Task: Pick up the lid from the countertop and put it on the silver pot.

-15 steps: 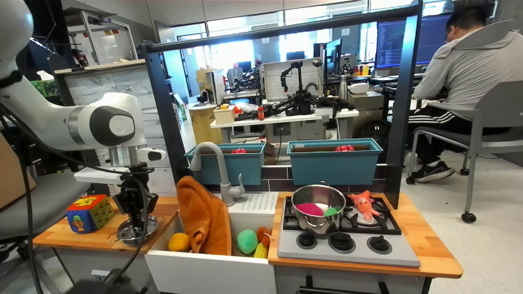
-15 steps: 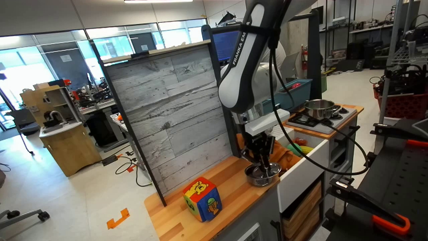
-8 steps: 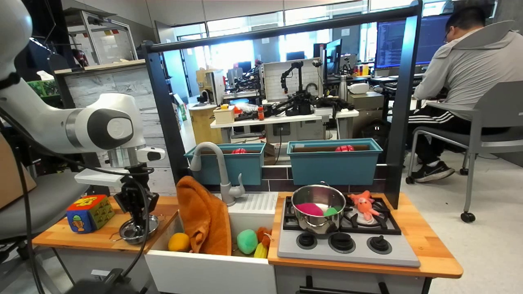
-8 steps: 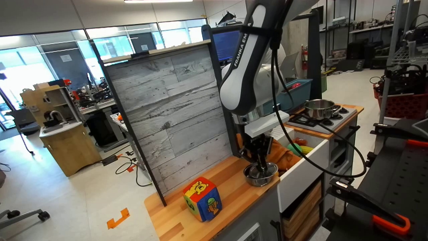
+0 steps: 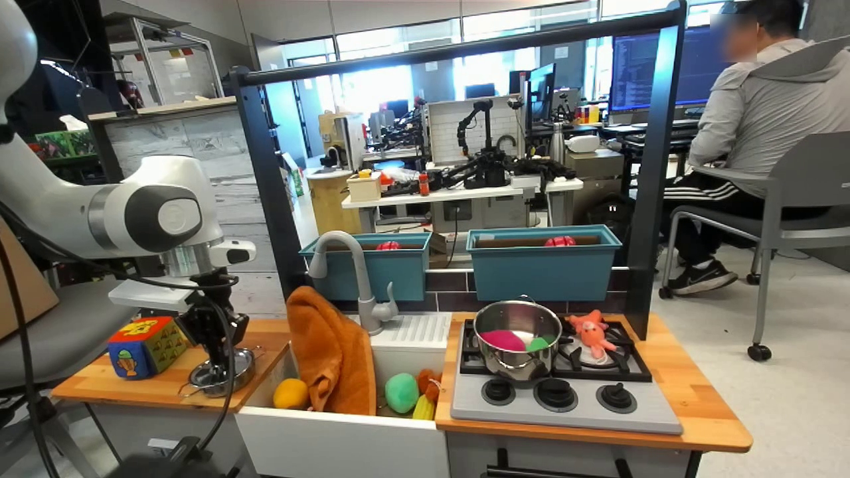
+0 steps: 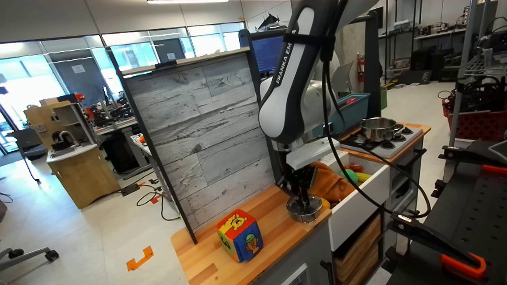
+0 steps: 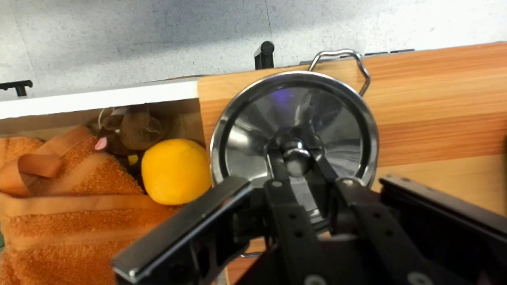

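The shiny silver pot stands on the wooden countertop near its front edge, with wire handles in the wrist view. The round metal lid lies within the pot's rim in the wrist view; it also shows in an exterior view. My gripper points down over the lid, its fingers on both sides of the round knob and looking shut on it. The gripper shows above the pot in both exterior views. The lid's near edge is partly hidden by the fingers.
A colourful cloth cube lies beside the pot. The sink holds an orange towel and a yellow ball. A larger pot stands on the stove. A wood-look panel rises behind the countertop.
My gripper and wrist have shifted slightly and tilted. The pot and lid have slid a little with the gripper, and the lid looks more level in the pot.
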